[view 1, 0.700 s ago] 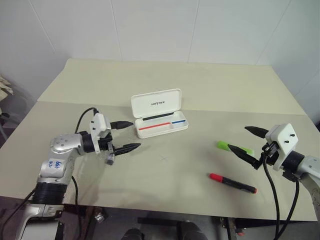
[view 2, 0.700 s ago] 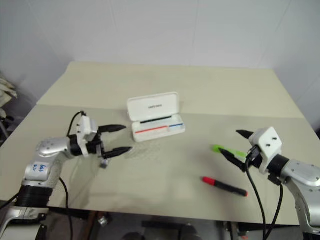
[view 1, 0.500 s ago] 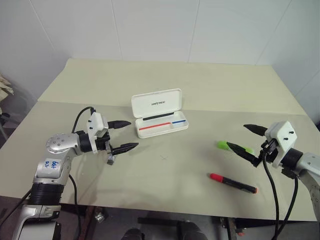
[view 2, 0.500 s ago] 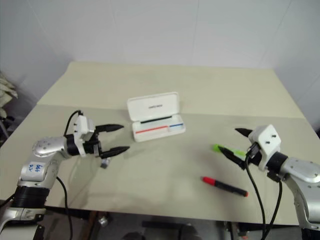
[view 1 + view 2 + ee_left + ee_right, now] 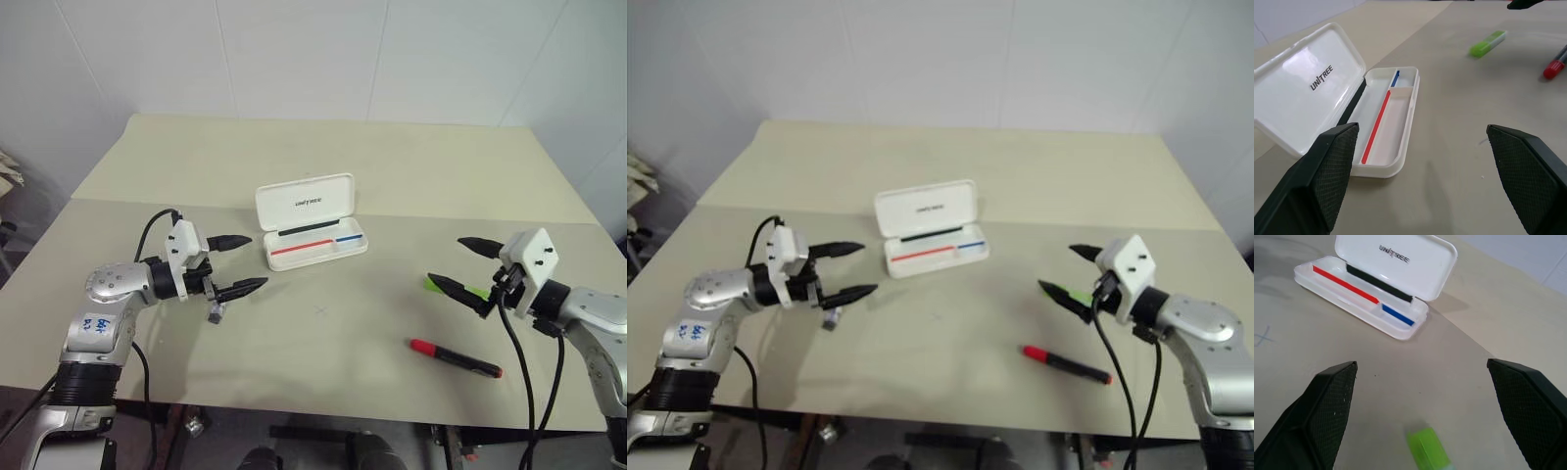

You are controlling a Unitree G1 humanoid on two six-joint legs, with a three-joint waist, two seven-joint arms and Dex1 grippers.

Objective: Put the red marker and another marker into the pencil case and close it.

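Observation:
The pencil case lies open in the middle of the table, its white lid standing up and red and blue stripes showing inside. It also appears in both wrist views. The red marker lies near the front right. The green marker lies behind it, partly hidden by my right gripper, which hovers open just above and beside it. My left gripper is open and empty, left of the case and pointing at it. The left wrist view shows both markers, green and red.
A small grey part lies on the table by my left gripper. A faint cross mark lies on the tan table in front of the case. White walls stand behind the table.
My right gripper has shifted a little to the left, over the green marker's near end. The left gripper has barely moved. Case and markers lie as before.

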